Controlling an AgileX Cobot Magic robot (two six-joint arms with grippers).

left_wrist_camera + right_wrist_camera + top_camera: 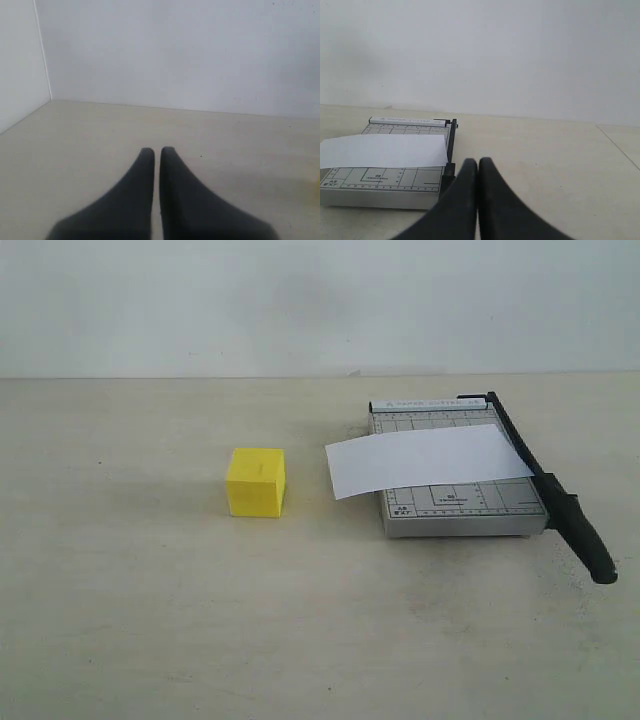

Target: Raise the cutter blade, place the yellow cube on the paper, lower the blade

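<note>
- The fingers (pixel 462 200) of the right gripper (pixel 479 161) are pressed together at the tips and hold nothing. The left gripper (pixel 157 150) shows only a hairline slit between its fingers and is also empty.
- Neither arm appears in the exterior view, so both sit back from the work.
- The cutter blade (pixel 545 480) lies down flat along the right edge of the trimmer base (pixel 460 512). Its long axis runs from the hinge at the far corner towards the near side, angling slightly rightwards, and the thick handle (pixel 588 540) overhangs the base over the table (pixel 150 620).
- In the right wrist view the cutter blade (pixel 451 145) stands just ahead of the closed tips, slightly off to one side. The right arm is therefore judged the nearer one for lifting.
- To take the handle, the fingers would first need to part and meet it across its long axis.
- The paper (pixel 425 460) lies across the base with its left end hanging past the edge and its right end reaching the blade.
- The yellow cube (pixel 256 482) rests on the table left of the paper, apart from it and on the left arm's side.
</note>
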